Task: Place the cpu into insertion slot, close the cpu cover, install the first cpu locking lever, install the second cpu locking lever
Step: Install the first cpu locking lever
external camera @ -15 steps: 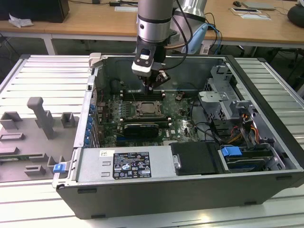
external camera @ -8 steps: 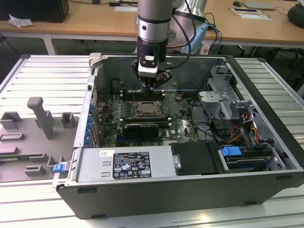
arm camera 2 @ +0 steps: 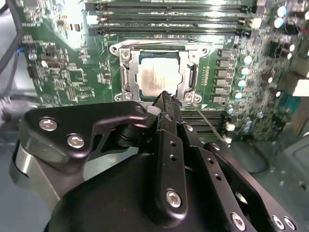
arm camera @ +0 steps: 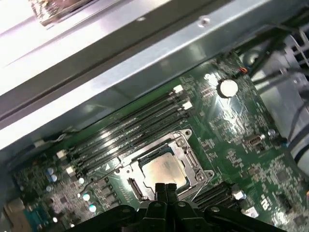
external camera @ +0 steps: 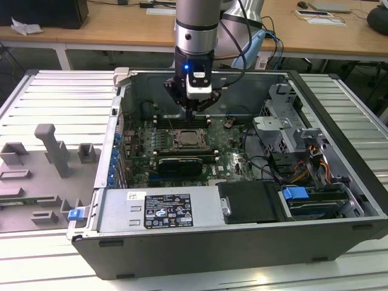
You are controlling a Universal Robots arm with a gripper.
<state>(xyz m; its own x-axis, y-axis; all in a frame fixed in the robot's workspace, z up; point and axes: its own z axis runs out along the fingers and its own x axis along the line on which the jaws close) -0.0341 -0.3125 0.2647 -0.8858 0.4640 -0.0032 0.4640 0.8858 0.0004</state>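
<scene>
gripper (arm camera 2: 166, 99) tips are closed tight against each other with nothing between them. in the second wrist view they hang just over the near edge of the socket. right beyond them the cpu (arm camera 2: 157, 76) lies flat in its slot, pale metal face up. the cpu cover (arm camera 2: 126, 72) looks folded down around it as a silvery frame, so i judge the first two steps done. i cannot tell whether either locking lever is latched. a thin wire rod (arm camera 2: 207, 121) shows by the socket's corner, close to the tips, so the lever work seems to be what is left.

past the socket, the memory slots (arm camera 2: 169, 19) run across the green motherboard (arm camera 2: 67, 72).

in the exterior view the gripper sits at twelve o'clock of the socket, and a long black card (external camera: 179, 163) lies at six o'clock of it. the open computer case (external camera: 242, 248) holds all of this. it also holds a drive cage (external camera: 279, 118) at three o'clock, cables (external camera: 303, 167) and a blue tab (external camera: 296, 195) toward four o'clock, and a labelled silver cover (external camera: 163, 209) at six o'clock. the case rests on a ribbed metal table (external camera: 60, 97), with a grey fixture (external camera: 54, 151) at nine o'clock.
</scene>
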